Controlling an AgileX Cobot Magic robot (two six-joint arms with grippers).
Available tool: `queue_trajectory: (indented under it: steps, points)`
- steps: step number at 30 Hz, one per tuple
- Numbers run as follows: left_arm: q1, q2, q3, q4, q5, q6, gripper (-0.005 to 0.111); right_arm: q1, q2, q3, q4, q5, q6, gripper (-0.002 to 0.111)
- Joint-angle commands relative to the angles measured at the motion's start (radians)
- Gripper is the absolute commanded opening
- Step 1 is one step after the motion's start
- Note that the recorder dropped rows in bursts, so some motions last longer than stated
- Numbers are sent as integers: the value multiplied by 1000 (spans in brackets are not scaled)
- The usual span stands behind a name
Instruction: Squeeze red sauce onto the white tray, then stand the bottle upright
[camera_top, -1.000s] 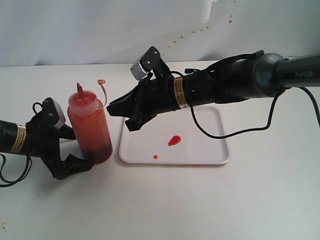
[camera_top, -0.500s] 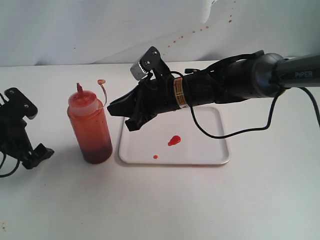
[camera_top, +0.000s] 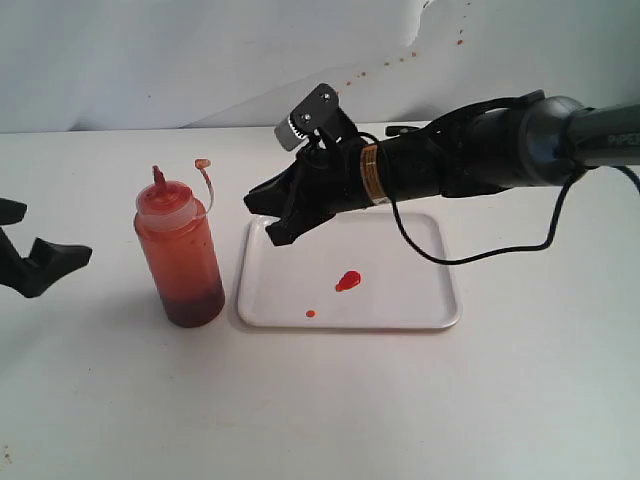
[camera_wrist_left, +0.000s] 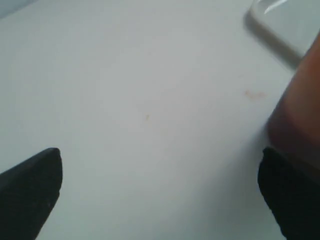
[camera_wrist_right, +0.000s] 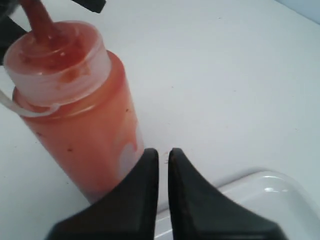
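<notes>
The bottle (camera_top: 181, 255) stands upright on the table, left of the white tray (camera_top: 420, 300), with its red nozzle up and the tethered cap hanging off to one side. On the tray lie a red sauce blob (camera_top: 347, 281) and a tinier dot (camera_top: 311, 313). My left gripper (camera_top: 40, 262) is open at the far left edge, well apart from the bottle; its wrist view shows the two fingertips wide apart with the bottle (camera_wrist_left: 300, 110) beside one. My right gripper (camera_top: 268, 218) hovers shut over the tray's far left corner, empty, with the bottle (camera_wrist_right: 80, 110) just beyond its tips (camera_wrist_right: 163, 157).
Small brownish-red specks dot the white back wall (camera_top: 400, 60). A black cable (camera_top: 470, 258) loops from the right arm over the tray's right part. White table surface (camera_top: 330, 400) lies in front of the tray and bottle.
My left gripper has moved away from the bottle and drawn back to the left edge, standing open. The right arm shifted slightly up and right. The bottle stays upright.
</notes>
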Motion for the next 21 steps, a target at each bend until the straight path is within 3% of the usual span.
queue_trajectory:
  steps: [1, 3, 5, 8, 16, 21]
  points:
    - [161, -24, 8, -3, -452, 30, 105, -62, -30, 6, -29, 8, 57, 0]
    - [224, -24, 8, 7, -631, 32, 105, -89, -33, 6, -34, 8, 88, 0]
    - [265, -24, 8, 0, -642, 31, 105, -112, -33, 6, -34, 10, 111, 0]
    - [272, -35, 8, -53, -642, 49, 105, -141, -49, 17, -39, 99, 128, 0]
    - [194, -33, 8, -192, -642, 55, 105, -145, -200, 115, -34, 569, 104, 0]
    - [159, -33, 8, -191, -642, 29, 104, -145, -297, 169, -34, 583, 104, 0]
